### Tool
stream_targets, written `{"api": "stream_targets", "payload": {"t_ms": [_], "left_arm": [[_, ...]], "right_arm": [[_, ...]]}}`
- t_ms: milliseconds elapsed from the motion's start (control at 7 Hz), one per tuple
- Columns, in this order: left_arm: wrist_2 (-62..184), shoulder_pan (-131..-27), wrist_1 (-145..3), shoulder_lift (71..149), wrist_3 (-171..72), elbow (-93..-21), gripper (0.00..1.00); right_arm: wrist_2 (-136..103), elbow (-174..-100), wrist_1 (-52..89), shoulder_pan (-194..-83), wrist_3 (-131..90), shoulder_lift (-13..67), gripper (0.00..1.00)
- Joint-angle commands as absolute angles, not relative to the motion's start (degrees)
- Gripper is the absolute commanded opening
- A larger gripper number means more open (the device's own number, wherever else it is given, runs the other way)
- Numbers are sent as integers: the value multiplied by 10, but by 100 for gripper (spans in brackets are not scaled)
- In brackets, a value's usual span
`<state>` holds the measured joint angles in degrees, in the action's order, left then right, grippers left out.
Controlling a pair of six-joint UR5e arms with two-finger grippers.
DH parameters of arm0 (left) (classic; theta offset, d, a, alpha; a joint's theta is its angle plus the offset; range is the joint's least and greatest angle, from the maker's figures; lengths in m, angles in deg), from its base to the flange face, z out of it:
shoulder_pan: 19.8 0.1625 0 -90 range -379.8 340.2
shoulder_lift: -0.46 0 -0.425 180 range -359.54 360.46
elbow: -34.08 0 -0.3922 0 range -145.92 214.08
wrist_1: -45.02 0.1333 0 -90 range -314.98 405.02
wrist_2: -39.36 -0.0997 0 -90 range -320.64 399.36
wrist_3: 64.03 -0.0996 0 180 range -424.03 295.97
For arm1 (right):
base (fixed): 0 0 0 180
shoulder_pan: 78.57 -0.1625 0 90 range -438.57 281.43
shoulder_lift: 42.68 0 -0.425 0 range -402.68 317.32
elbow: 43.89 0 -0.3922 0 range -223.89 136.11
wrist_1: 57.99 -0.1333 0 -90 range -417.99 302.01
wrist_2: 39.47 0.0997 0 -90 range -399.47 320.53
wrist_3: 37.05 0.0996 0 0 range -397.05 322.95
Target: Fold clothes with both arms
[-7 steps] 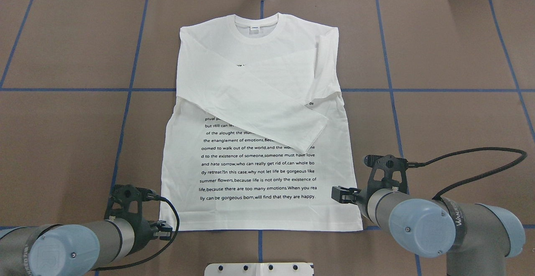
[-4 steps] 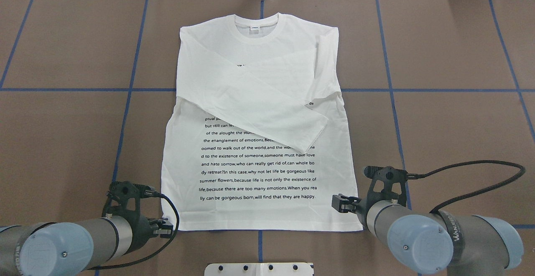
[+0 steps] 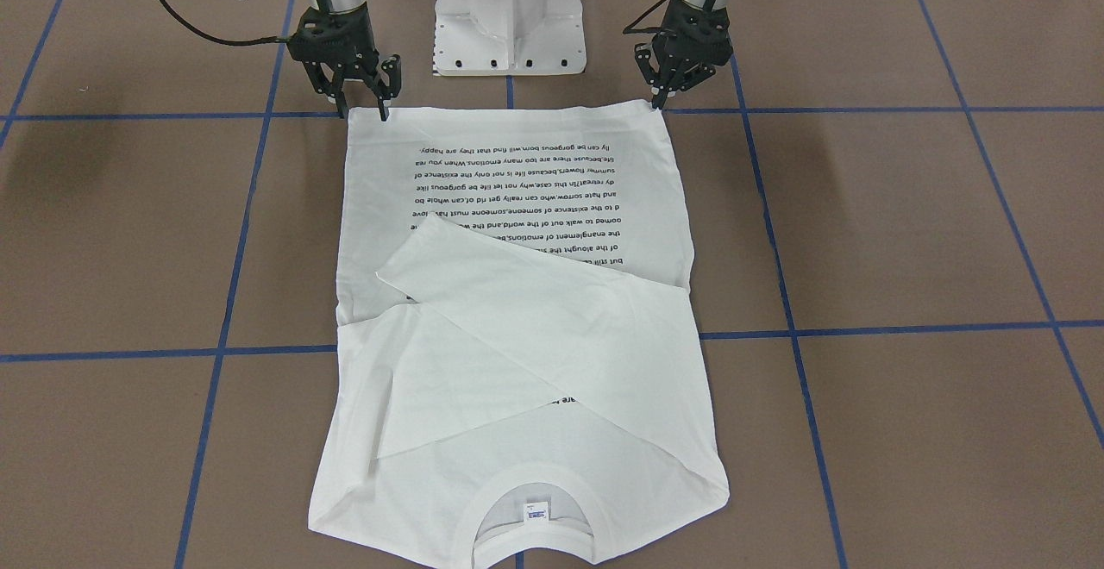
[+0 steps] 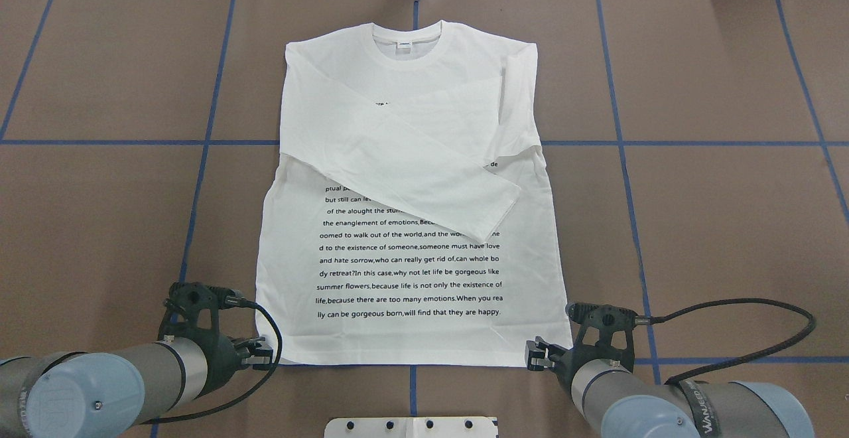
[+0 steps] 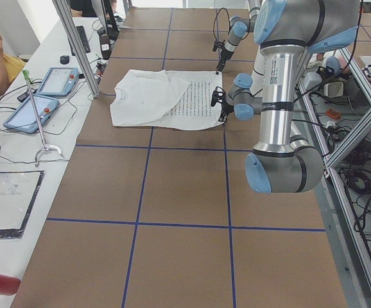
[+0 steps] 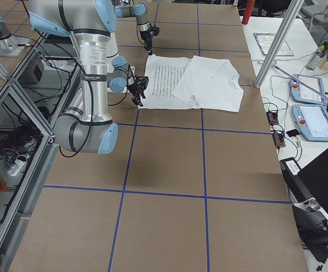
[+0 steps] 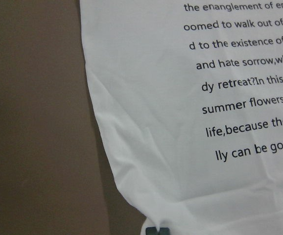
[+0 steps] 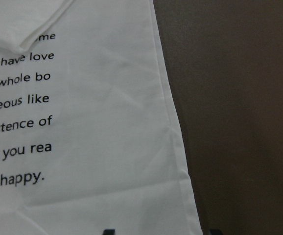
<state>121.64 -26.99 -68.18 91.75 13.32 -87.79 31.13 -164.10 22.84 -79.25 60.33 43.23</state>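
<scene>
The white T-shirt [image 4: 292, 292] lies flat on the table [image 4: 716, 212], its hem near the pedestal base [image 3: 509, 26]. The right fingers [image 3: 383, 96] stand apart astride one hem corner, gripping nothing. The left fingers [image 3: 660, 96] touch the other corner, and they are pinched shut on it.

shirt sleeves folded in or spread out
Folded in: both sleeves lie crossed over the T-shirt chest, hiding part of the text; the body lies flat.

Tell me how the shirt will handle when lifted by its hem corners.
The shirt is probably floppy: it lies flat with soft wrinkles near the hem. Lifted by the corners, its middle would likely sag. The sleeve lies loose on top, so it may slide off.
</scene>
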Motion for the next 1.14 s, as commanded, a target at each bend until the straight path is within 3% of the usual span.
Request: {"api": "stream_targets", "payload": {"t_ms": [0,143,286,571,714,857,1000], "left_arm": [[1215,-269,-682,916,133,-878,0],[1215,-269,-682,916,133,-878,0],[1215,-270,-682,916,133,-879,0],[1215,-270,-682,916,133,-880,0],[1215,-270,-682,915,133,-883,0],[1215,-270,-682,915,133,-884,0],[1215,-270,-682,915,134,-885,0]], "right_arm": [[302,-1634,229,-784,604,447,71],[301,-1634,229,-782,604,449,70],[299,-1634,229,-780,604,448,59],[298,-1634,229,-775,604,445,49],[298,-1636,229,-774,603,443,28],[299,-1636,229,-774,603,442,0],[299,-1636,230,-774,604,442,0]]}}
